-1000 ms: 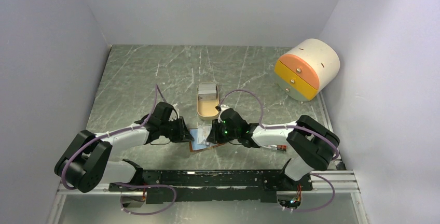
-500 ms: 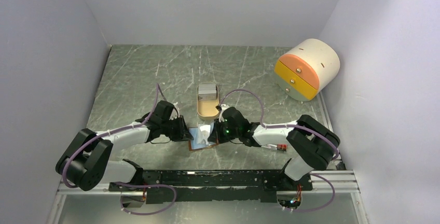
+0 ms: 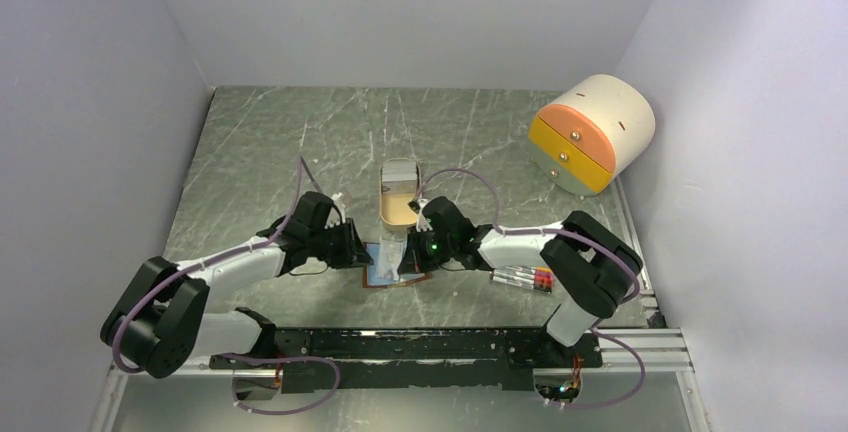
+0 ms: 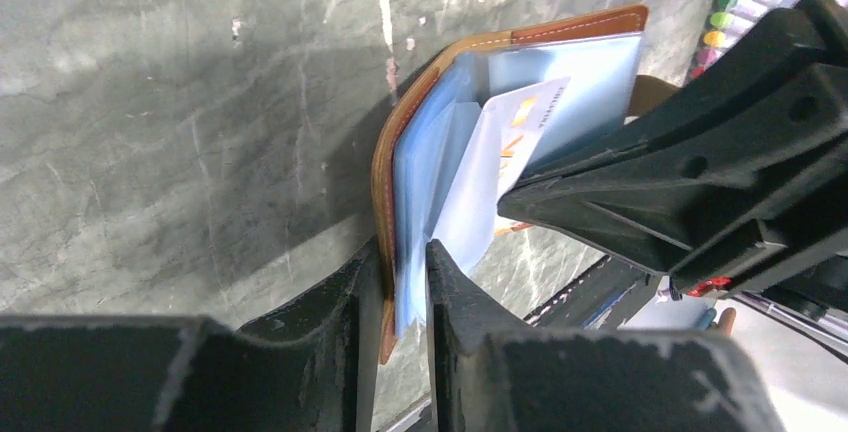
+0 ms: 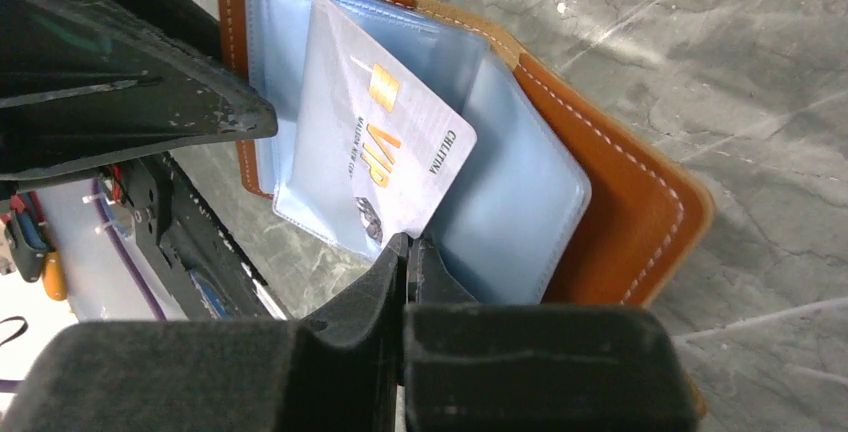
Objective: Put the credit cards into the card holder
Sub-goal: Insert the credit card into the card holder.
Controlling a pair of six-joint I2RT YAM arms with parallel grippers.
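Observation:
The brown leather card holder [image 3: 381, 276] lies open on the table between both arms, its light-blue sleeves [image 5: 520, 212] fanned out. My left gripper [image 4: 403, 254] is shut on the holder's near edge, pinching the leather cover [image 4: 384, 202] and several sleeves together. My right gripper [image 5: 408, 245] is shut on the corner of a grey-white credit card [image 5: 375, 152] with gold VIP lettering. That card [image 4: 505, 142] sits tilted among the blue sleeves, its far end between them. In the top view the grippers [image 3: 362, 252] [image 3: 405, 254] face each other across the holder.
A tan oval tin [image 3: 399, 197] holding pale cards stands just behind the holder. Coloured pens [image 3: 523, 277] lie to the right beside my right arm. A cream cylinder with orange and yellow drawers [image 3: 592, 132] stands at the back right. Walls enclose the table.
My right gripper has shut on the card and turned a little over the holder. The right forearm swung back, uncovering the pens. My left gripper stays on the holder's edge.

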